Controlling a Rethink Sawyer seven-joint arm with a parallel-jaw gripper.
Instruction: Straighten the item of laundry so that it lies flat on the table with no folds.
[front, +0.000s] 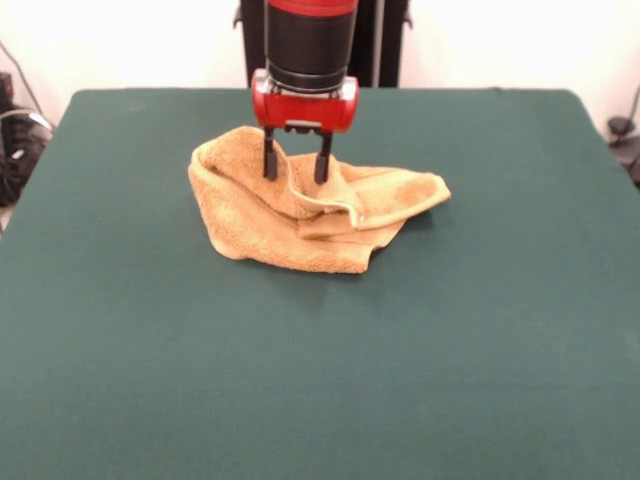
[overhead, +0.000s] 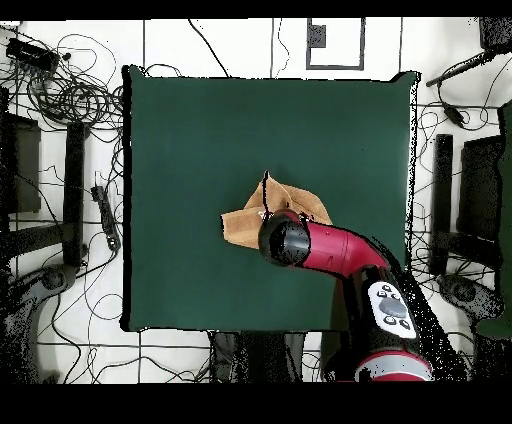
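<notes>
A: Where is towel (front: 300, 205) now?
B: Crumpled, folded over, mid bench (front: 480, 330), far half; claw (front: 295, 172) open approx. halfway, fingers astride a raised fold, gripping nothing
A: Step?
B: Grasp, I think; next needs closing on fold, then pull outward

Pincer (front: 295, 160) down, fingers apart

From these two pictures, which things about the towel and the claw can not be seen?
- Overhead view: the arm covers the claw and part of the towel.
- Front view: the claw stands with its fingers spread, tips down in the towel; whether they pinch cloth is hidden by a fold.
- Both views: the towel's tag and woven bands cannot be made out in the bunched cloth.
- Front view: the top edge cuts off the arm.
</notes>
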